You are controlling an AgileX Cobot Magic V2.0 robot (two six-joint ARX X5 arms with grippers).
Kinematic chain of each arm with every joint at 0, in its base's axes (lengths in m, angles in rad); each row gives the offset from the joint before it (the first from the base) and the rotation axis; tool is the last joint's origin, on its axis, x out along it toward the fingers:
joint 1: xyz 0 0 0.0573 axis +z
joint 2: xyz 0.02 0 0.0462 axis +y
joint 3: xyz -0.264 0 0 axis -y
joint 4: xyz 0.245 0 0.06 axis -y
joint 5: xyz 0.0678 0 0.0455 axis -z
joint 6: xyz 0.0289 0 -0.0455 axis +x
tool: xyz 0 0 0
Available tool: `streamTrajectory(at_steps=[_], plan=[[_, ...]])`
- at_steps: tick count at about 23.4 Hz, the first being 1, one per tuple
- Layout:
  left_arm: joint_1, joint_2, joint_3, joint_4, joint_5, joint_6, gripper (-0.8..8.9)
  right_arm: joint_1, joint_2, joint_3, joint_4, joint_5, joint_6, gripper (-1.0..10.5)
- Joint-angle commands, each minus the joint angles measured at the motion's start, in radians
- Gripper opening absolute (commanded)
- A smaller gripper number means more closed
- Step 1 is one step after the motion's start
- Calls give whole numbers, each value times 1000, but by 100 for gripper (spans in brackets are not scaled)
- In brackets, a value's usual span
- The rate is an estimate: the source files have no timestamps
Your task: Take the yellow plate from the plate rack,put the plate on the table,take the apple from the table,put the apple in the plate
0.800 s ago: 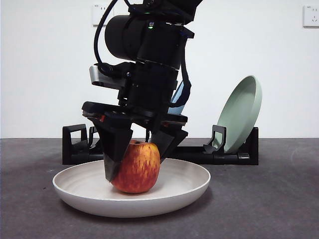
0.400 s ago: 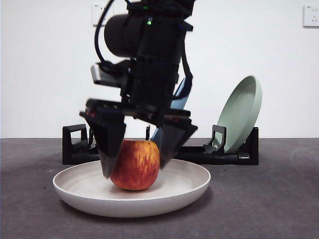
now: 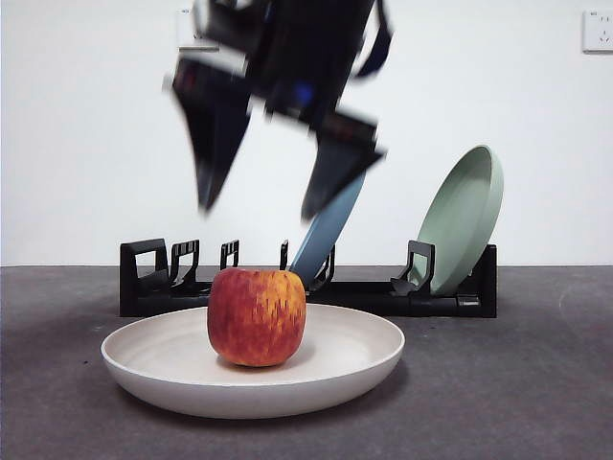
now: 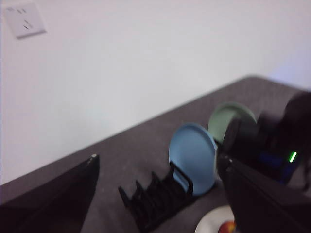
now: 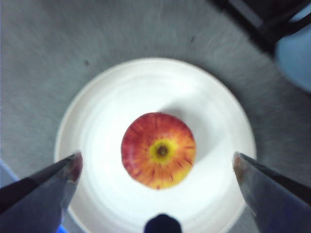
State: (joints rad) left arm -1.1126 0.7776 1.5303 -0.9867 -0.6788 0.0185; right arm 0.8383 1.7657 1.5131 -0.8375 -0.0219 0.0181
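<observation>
While the right gripper [image 3: 259, 206] hangs blurred above the table [image 3: 536, 383] with its two black jaws spread wide and nothing between them, one apple [image 3: 257, 316] stands upright directly below it, well clear of the jaw tips. That single apple sits alone in the one yellow plate [image 3: 364, 369], near the plate's middle, stem dimple facing up toward the gripper in the right wrist view. The plate lies flat on the table, below the gripper, and holds nothing else.

Behind the apple and beyond the gripper runs one plate rack [image 3: 153, 283], its looped handle at the end left of the gripper as seen from the front. Several of its upright slots stand bare. Two plates lean in it: one blue plate [image 3: 326, 235], partly hidden behind the gripper's right-hand jaw in the front view, and one sage-green plate [image 3: 465, 220] further to the right, well apart from the gripper, near the rack's far end.

The left gripper [image 4: 158, 167] is high up and away from the work, its jaws also spread apart and empty, looking down on the rack, both leaning plates and the other arm.
</observation>
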Motion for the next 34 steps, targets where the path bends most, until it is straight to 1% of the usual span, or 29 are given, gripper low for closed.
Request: streamTrajectory(at_steps=[1,6,8,9,10,12,13,14,15,16,17,19,20,22,23,26,29,32,34], plan=[[2,51,-2,-18,2,2,408,-18,-72,3,-19,3,-2,535],[2,172,-2,-55,7,13,404,-61,-211,3,-62,3,-2,532],[2,227,-2,-61,7,30,401,-80,-262,3,-75,4,-2,531],[2,255,-2,-63,7,43,371,-92,-287,3,-82,4,-2,530],[3,279,-2,-63,8,56,318,-102,-308,3,-88,4,-3,526],[7,332,-2,-63,8,85,146,-124,-353,3,-102,4,-14,441],[11,351,-2,-63,10,95,74,-133,-371,3,-111,5,-19,382],[16,376,-2,-62,15,105,2,-145,-393,3,-122,5,-21,297],[23,397,-2,-62,33,117,-15,-156,-411,3,-134,5,-21,200],[36,424,-2,-62,78,127,-9,-176,-435,3,-150,5,-32,73],[56,448,-2,-62,138,144,-9,-197,-458,3,-167,5,-46,-15],[116,475,-2,-58,261,168,-9,-235,-490,3,-185,2,-55,-15],[158,483,-2,-53,337,178,-9,-256,-506,3,-189,2,-59,-15],[240,484,-7,-21,465,178,-9,-296,-537,0,-188,2,-62,-15],[283,482,-7,-3,505,178,-9,-315,-552,-2,-188,-1,-62,-15],[423,466,-7,20,576,178,-9,-357,-603,-31,-149,-3,-62,-15],[533,440,-20,50,663,177,-9,-377,-671,-105,-71,-2,-61,-15],[607,369,-101,137,684,164,-9,-381,-754,-235,35,-3,-61,-15],[639,290,-209,222,686,149,-9,-381,-816,-345,117,-3,-55,-15]])
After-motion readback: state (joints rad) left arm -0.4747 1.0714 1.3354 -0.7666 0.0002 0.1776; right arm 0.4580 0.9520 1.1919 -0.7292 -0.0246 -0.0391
